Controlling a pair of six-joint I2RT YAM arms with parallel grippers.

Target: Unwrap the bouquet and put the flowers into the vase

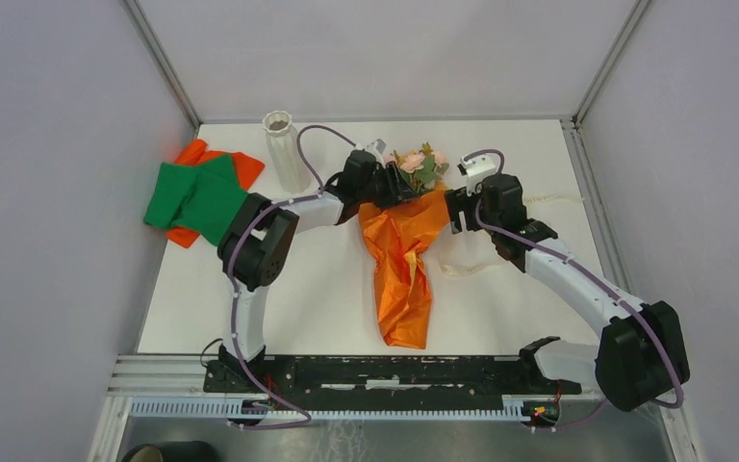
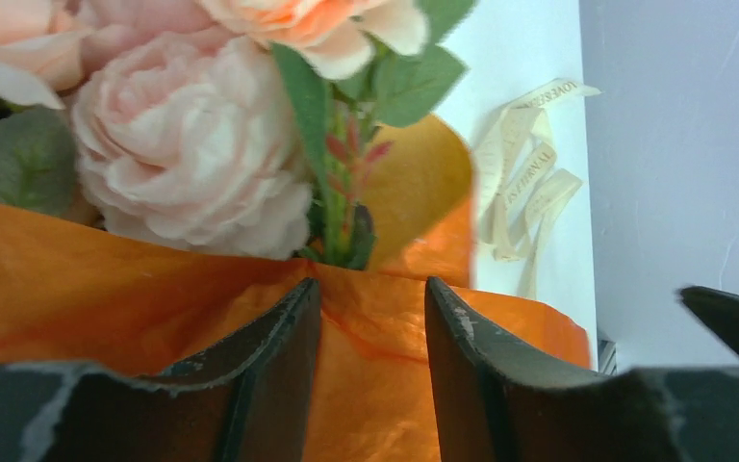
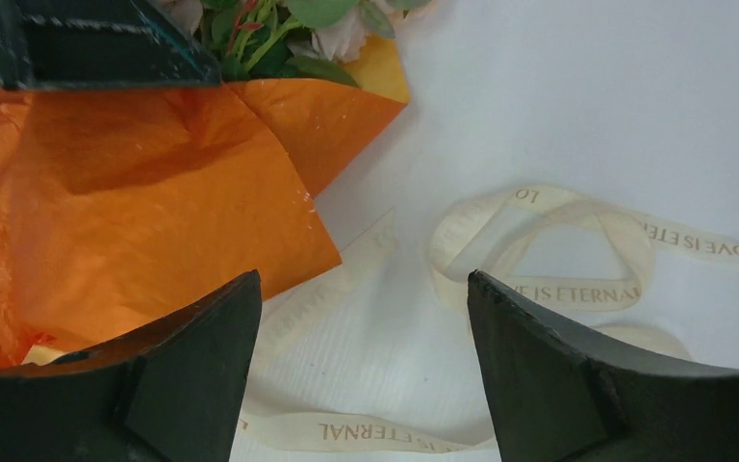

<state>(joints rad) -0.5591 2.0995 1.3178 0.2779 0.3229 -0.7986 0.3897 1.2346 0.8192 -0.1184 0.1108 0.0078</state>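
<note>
The bouquet (image 1: 406,252) lies mid-table, its orange paper (image 2: 87,279) loosened around the flowers (image 1: 416,164), pale pink and peach roses (image 2: 192,164) with green leaves. My left gripper (image 1: 385,190) is at the bouquet's top. Its jaws stand apart in the left wrist view (image 2: 373,289) with a bulge of the paper between them. My right gripper (image 1: 455,209) hangs open (image 3: 366,289) just right of the paper's edge (image 3: 154,212), over bare table and ribbon, holding nothing. The whitish ribbed vase (image 1: 284,151) stands upright at the back left, with nothing in it.
A cream printed ribbon (image 3: 558,289) lies loose on the table right of the bouquet (image 1: 464,269). A green cloth (image 1: 192,197) over an orange cloth (image 1: 214,156) sits left of the vase. Grey walls close the table's back and sides.
</note>
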